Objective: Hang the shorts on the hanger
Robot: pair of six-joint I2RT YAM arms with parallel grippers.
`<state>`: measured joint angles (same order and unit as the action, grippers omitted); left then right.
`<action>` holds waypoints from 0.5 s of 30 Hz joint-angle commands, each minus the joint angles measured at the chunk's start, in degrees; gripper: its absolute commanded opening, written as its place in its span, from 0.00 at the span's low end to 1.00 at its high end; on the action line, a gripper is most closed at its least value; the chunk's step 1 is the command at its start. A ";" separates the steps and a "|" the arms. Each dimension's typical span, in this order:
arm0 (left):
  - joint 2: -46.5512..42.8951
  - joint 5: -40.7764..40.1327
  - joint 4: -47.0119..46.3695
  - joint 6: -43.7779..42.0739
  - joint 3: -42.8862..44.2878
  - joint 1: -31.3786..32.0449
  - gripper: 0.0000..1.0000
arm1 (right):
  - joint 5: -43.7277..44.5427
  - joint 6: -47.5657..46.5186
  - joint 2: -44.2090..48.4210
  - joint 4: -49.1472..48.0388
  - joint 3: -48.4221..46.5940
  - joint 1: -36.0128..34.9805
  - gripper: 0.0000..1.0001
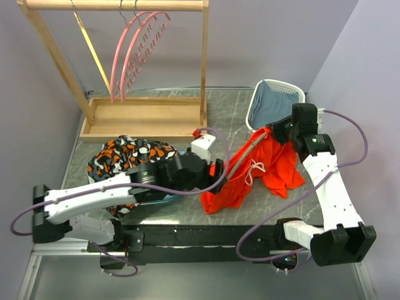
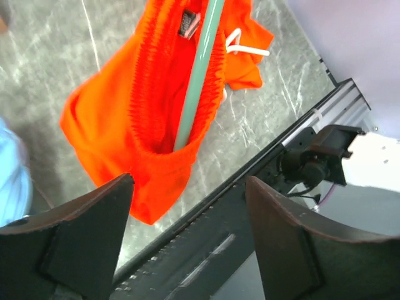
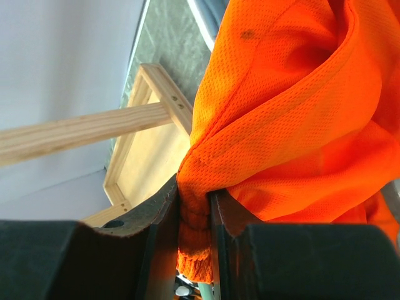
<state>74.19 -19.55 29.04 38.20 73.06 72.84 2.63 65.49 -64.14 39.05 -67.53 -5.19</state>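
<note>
The orange-red shorts [image 1: 247, 172] hang bunched from my right gripper [image 1: 275, 132], which is shut on their waistband, down to the table. The white drawstring [image 1: 254, 170] dangles at their front. The teal-green hanger [image 1: 244, 159] runs as a slanted bar inside the shorts' waist. In the left wrist view the hanger bar [image 2: 200, 75] passes through the shorts [image 2: 125, 112], with the drawstring [image 2: 245, 47] behind. My left gripper [image 2: 187, 181] is open and empty, just short of the shorts' lower edge; it is also in the top view [image 1: 217, 175]. In the right wrist view my gripper [image 3: 195, 219] pinches the shorts [image 3: 281, 125].
A wooden rack [image 1: 203, 62] with pink hangers [image 1: 134, 53] and a yellow hanger [image 1: 94, 53] stands at the back over a wooden tray [image 1: 144, 119]. A white basket [image 1: 275, 100] holds a blue garment. A patterned garment [image 1: 122, 156] lies under my left arm. The black rail [image 2: 294, 134] runs along the near edge.
</note>
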 commanded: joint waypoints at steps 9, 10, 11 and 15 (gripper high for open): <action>-10.04 -2.16 -16.09 -7.70 -20.66 3.45 0.78 | -10.36 0.33 -3.10 -3.80 -3.93 3.52 0.00; -9.69 -2.16 -17.60 -7.00 -21.72 3.36 0.78 | -10.72 0.42 -3.10 -3.98 -3.75 3.52 0.00; -9.07 -1.37 -19.70 -6.73 -22.77 3.45 0.78 | -11.24 0.51 -3.10 -3.98 -3.75 3.52 0.00; -6.70 -0.14 -27.97 -6.47 -26.82 3.45 0.78 | -11.25 0.42 -2.05 -3.98 -3.66 3.52 0.00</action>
<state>66.37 -20.56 12.71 31.73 47.99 76.01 -6.35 64.95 -68.27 38.92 -69.14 -1.93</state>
